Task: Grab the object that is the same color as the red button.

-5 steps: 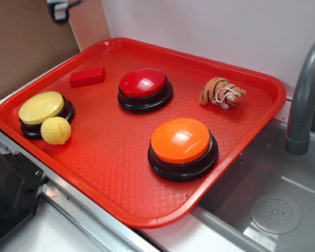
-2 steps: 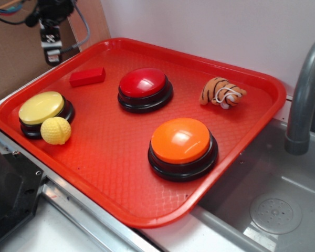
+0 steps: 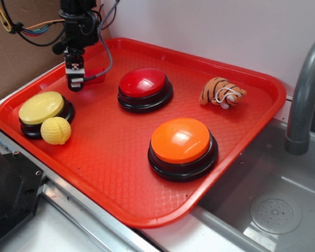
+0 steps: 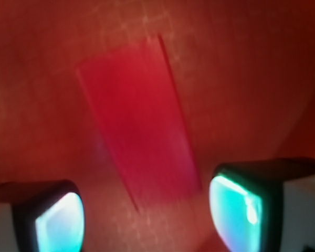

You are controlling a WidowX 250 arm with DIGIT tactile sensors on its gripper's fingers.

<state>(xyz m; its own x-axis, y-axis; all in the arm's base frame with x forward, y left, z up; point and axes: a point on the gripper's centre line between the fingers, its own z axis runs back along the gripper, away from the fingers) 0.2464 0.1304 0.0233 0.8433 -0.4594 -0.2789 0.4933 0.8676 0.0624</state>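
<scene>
- My tool [image 4: 147, 210] is spread wide and holds nothing, right above the red block [image 4: 136, 126] at the far left of the tray [image 3: 262, 84].
- The block is thin, flat and smooth, and it lies slanted, so my fingers [image 4: 236, 205] may slip off it.
- The red button [image 3: 143, 82] is round and shiny.

red tray [image 3: 252, 123] | on it: red button [image 3: 145, 84], orange button [image 3: 181, 142], yellow button [image 3: 41, 108], yellow ball [image 3: 55, 130], tiger toy [image 3: 222, 92], red block [image 4: 139, 142]

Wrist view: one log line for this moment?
phase: pre-grasp | tool: open, above red block | contact: none | block: flat on tray | red button: untouched
</scene>
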